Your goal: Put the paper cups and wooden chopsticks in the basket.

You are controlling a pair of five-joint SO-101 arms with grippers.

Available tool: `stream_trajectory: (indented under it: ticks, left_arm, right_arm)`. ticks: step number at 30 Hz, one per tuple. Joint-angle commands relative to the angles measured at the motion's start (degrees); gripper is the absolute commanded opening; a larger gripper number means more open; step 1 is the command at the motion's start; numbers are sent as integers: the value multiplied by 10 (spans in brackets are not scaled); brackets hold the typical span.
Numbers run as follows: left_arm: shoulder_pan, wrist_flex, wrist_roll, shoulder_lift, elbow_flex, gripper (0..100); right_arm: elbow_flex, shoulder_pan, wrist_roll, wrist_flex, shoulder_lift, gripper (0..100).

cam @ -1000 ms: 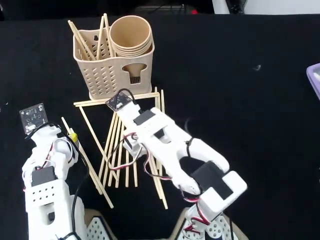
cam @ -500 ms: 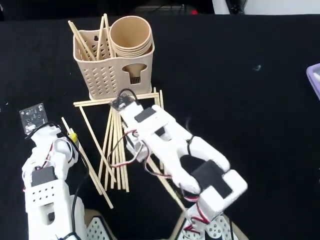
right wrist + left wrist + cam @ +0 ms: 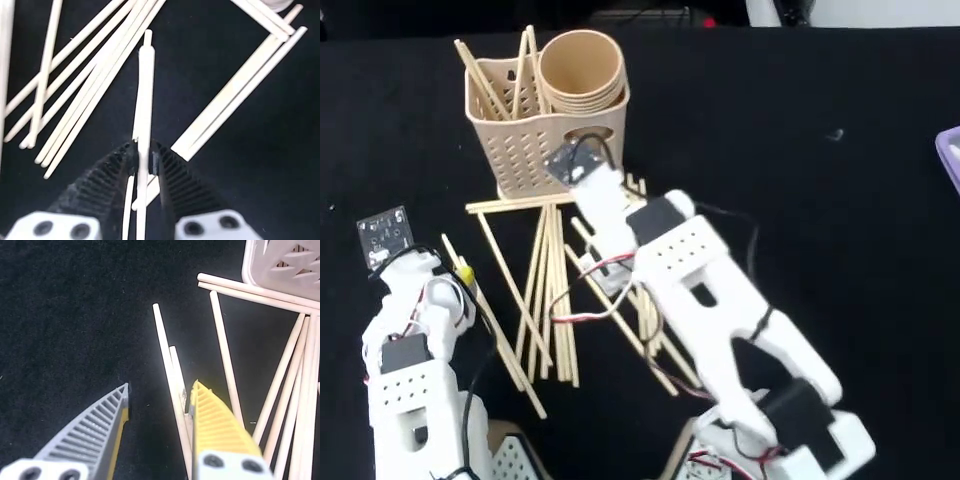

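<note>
One chopstick is being held pinched in the right gripper (image 3: 142, 150). Over the last second it is being lifted straight up off the loose pile (image 3: 552, 300), so transfer is probably beginning. The left gripper (image 3: 160, 385) is being held open.

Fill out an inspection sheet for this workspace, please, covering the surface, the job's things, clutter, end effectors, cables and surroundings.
Surface: black table, no spills seen.
Job's things: basket holds stacked paper cups and some leaning chopsticks; loose chopsticks lie scattered in front of it.
Clutter: purple object at the table's edge.
End effectors: right end effector shut on one chopstick; left end effector open, astride a chopstick pair.
Cables: wires loop beside the right arm, above the loose chopsticks.
Surroundings: dark equipment and a white object beyond the table's far edge.
</note>
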Motion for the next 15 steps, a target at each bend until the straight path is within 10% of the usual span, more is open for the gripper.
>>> stream_trajectory:
  ticks: [1, 15]
  left_arm:
    - [-4, -9, 5, -7, -5, 202]
    - [-4, -9, 5, -7, -6, 202]
  right_arm:
    - [7, -10, 3, -69, 49, 11]
    - [-36, 100, -86, -101, 117, 15]
